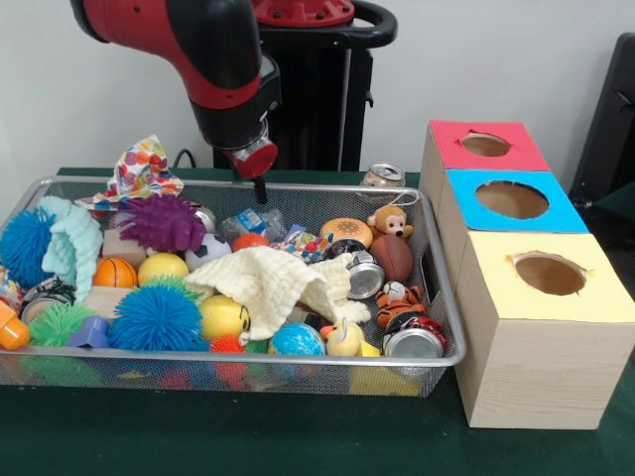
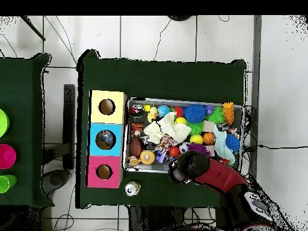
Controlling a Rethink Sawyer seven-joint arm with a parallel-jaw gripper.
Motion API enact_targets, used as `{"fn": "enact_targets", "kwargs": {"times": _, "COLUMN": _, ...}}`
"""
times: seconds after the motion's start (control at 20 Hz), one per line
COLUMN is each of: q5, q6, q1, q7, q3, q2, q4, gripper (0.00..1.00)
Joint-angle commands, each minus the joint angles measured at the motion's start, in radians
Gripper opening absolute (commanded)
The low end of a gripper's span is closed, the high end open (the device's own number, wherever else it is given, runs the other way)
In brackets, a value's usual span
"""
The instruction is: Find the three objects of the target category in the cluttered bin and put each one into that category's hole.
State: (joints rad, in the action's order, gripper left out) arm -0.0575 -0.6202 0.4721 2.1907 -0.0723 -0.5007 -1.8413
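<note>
the arm (image 1: 213, 59) reaches down over the bin's (image 1: 238, 184) far rim; the gripper (image 1: 260, 188) hangs there, fingers open or together — cannot tell.

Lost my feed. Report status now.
Gripper over the bin's far rim, holding nothing seen; fingers unclear. Bin cluttered. Cream cloth covers middle items.

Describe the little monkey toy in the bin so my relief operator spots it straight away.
Start at the silver wire-mesh bin and go to its far corner on the side of the three coloured boxes. The monkey toy sits upright there against the rim, just below the can standing outside the bin. It is the only brown figure with a face, above the plain brown football.
</note>
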Motion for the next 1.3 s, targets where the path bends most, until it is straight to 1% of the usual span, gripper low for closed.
{"fn": "enact_targets", "kwargs": {"times": 0.05, "q5": -0.020, "q6": -0.022, "q1": 0.003, "q7": -0.013, "q3": 0.090, "q2": -0.021, "q4": -0.009, "gripper": 1.00}}
{"fn": "enact_targets", "kwargs": {"times": 0.5, "q5": -0.005, "q6": -0.169, "q1": -0.006, "q7": -0.028, "q3": 0.090, "q2": -0.081, "q4": 0.047, "gripper": 1.00}}
{"fn": "enact_targets", "kwargs": {"times": 0.7, "q5": -0.003, "q6": -0.186, "q1": 0.000, "q7": -0.029, "q3": 0.096, "q2": -0.071, "q4": 0.073, "gripper": 1.00}}
{"fn": "enact_targets", "kwargs": {"times": 0.8, "q5": -0.004, "q6": -0.171, "q1": 0.005, "q7": -0.028, "q3": 0.100, "q2": -0.061, "q4": 0.076, "gripper": 1.00}}
{"fn": "enact_targets", "kwargs": {"times": 1.0, "q5": -0.008, "q6": -0.104, "q1": 0.010, "q7": -0.018, "q3": 0.105, "q2": -0.034, "q4": 0.058, "gripper": 1.00}}
{"fn": "enact_targets", "kwargs": {"times": 1.15, "q5": -0.017, "q6": -0.062, "q1": 0.013, "q7": -0.017, "q3": 0.105, "q2": -0.010, "q4": 0.059, "gripper": 1.00}}
{"fn": "enact_targets", "kwargs": {"times": 1.25, "q5": -0.033, "q6": -0.023, "q1": 0.014, "q7": -0.024, "q3": 0.105, "q2": 0.009, "q4": 0.068, "gripper": 1.00}}
{"fn": "enact_targets", "kwargs": {"times": 1.3, "q5": -0.049, "q6": -0.008, "q1": 0.014, "q7": -0.035, "q3": 0.104, "q2": 0.022, "q4": 0.085, "gripper": 1.00}}
